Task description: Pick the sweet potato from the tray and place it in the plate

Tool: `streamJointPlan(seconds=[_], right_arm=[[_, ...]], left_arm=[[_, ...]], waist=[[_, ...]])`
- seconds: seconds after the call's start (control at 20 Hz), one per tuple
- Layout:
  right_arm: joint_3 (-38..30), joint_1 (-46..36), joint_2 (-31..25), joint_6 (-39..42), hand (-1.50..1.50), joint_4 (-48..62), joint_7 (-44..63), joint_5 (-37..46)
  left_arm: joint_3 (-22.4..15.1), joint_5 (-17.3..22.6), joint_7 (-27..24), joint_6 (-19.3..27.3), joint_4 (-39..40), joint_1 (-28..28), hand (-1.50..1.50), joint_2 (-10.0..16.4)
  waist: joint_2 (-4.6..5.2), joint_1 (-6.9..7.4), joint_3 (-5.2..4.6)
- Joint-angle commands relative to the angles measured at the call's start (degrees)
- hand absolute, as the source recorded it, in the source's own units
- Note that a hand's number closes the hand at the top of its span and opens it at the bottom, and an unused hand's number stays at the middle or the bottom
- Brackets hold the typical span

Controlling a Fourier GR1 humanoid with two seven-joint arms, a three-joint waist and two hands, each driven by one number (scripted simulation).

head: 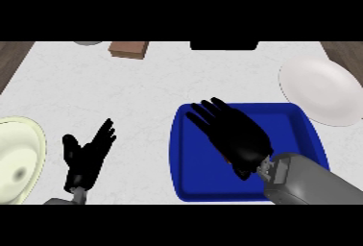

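Grey right forearm (305, 180) enters from the lower right edge and angles up and to the left, ending over the blue tray (294, 113).

Right hand (237, 137): palm down above the middle of the tray, fingers straight and fanned wide, tips pointing toward the tray's far left corner. Nothing is curled round anything, so the hand is open and holds nothing.

Sweet potato (226, 159): only a thin orange-brown sliver shows, at the left edge of the palm near the wrist. The rest is hidden under the hand. It lies inside the tray, towards the near side. Cannot tell whether the palm touches it.

Judgement: the hand is spread over the sweet potato to line up a grasp from above. The pick is not yet made, since the fingers have not closed.

White plate (319, 89): on the counter (142, 86), just beyond the tray's far right corner, with nothing on it. The carry should be short, up and to the right.

Left hand (86, 156): low left, open, fingers up, resting, well apart from the tray.

Other items: a cream dish (18, 158) at the left edge and a brown block (129, 49) at the far side, both away from the likely path.
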Motion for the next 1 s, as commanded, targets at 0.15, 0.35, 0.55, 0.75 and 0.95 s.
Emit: streamJointPlan(seconds=[0.15,0.35,0.55,0.75,0.95], right_arm=[[-0.3,2.4,5.0,2.8,-1.5,6.4,0.5,8.3],[0.9,9.9,6.9,2.8,-1.5,3.8,1.3,11.8],[3.0,14.1,10.0,1.8,-1.5,3.3,1.8,17.0],[-2.1,13.9,8.7,2.5,-1.5,6.4,-4.8,20.1],[-2.6,12.3,9.8,2.8,-1.5,8.6,-4.4,24.7]], left_arm=[[0.6,-1.3,4.7,0.8,-2.9,-2.1,0.0,-1.2],[2.7,-0.6,3.7,-2.4,-4.2,1.5,0.0,0.7],[1.9,-3.7,-2.4,-1.2,0.1,3.0,0.0,-3.2],[3.7,-4.0,0.3,-3.0,-0.6,0.9,0.0,-2.9],[4.5,-3.4,0.4,-4.6,-1.5,3.2,0.0,-2.4]], waist=[[0.11,0.12,0.03],[0.06,0.05,0.03],[0.06,-0.06,0.02],[0.09,-0.07,0.02],[0.05,0.06,0.02]])
